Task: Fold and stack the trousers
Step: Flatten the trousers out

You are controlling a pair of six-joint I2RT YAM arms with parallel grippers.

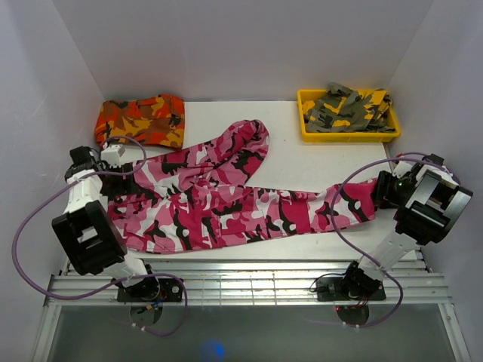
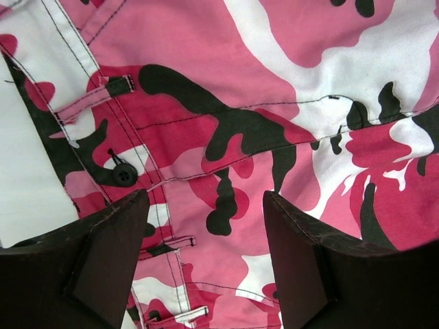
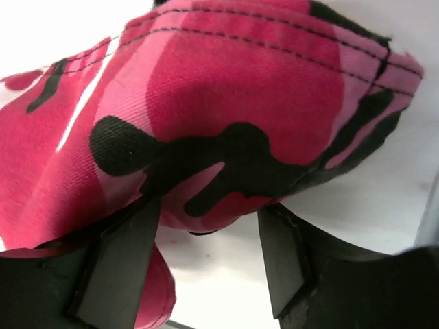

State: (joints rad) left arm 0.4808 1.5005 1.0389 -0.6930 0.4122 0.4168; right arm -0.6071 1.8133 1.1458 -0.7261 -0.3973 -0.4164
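Note:
The pink, magenta, white and black camouflage trousers (image 1: 219,200) lie spread on the white table, waist at the left. One leg runs right, the other angles up to the back middle. My left gripper (image 1: 121,160) hovers over the waist end. In the left wrist view it (image 2: 206,199) is open, with the waistband, belt loops and a black button (image 2: 124,175) below the jaws. My right gripper (image 1: 379,192) is at the hem of the right-hand leg. In the right wrist view it (image 3: 209,205) is open, and the hem (image 3: 240,116) bulges just past its fingertips, raised off the table.
Folded orange-red camouflage trousers (image 1: 141,121) lie at the back left. A yellow bin (image 1: 307,130) at the back right holds olive-grey camouflage trousers (image 1: 347,109). White walls close in both sides and the back. A metal rail (image 1: 241,283) runs along the near edge.

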